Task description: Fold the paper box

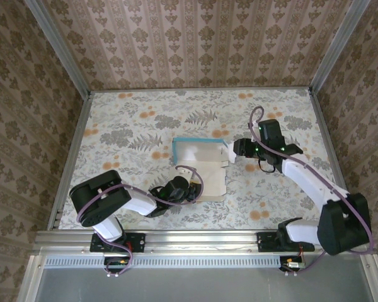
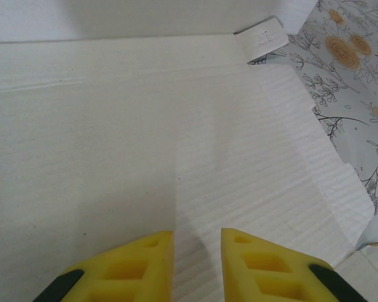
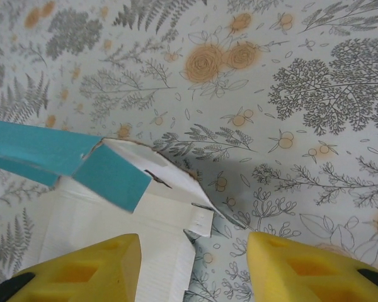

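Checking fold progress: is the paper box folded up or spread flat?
Partly folded. The paper box has its turquoise far wall standing up, while the white near panel lies flat.

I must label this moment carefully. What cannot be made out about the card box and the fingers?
Left wrist view: whether the yellow left fingers press the thin turquoise-and-white paper box or hover; their undersides are hidden.
Top view: the box's near-left corner, covered by the left arm.
Right wrist view: most of the box, cut off by the left and lower edges.
Top view: the shape of the box's side tab, too small.
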